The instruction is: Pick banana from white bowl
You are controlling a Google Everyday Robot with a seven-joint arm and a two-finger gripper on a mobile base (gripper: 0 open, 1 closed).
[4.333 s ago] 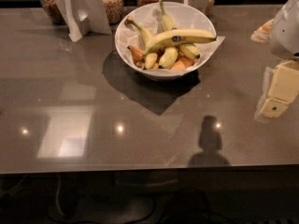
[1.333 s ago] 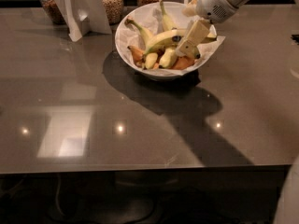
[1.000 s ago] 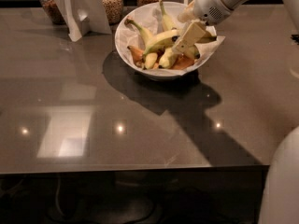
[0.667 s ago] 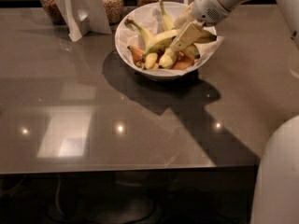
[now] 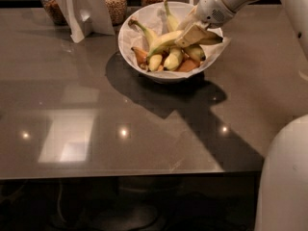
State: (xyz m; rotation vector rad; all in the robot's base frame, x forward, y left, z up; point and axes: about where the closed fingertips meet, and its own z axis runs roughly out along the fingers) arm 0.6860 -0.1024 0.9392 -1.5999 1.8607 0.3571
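Banana: lies across the top of the other fruit in the white bowl, uppermost and so probably reachable from above. The hand sits on the banana's half toward the bowl's right rim; it is partly open and closing. The bowl stands on a glossy grey-brown surface that mirrors bright lights. Grain jars stand behind the bowl.

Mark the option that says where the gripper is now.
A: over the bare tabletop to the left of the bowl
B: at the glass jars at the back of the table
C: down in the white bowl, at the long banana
C: the gripper is inside the rim of the white bowl, on or just above the banana, well right of the glass jars.
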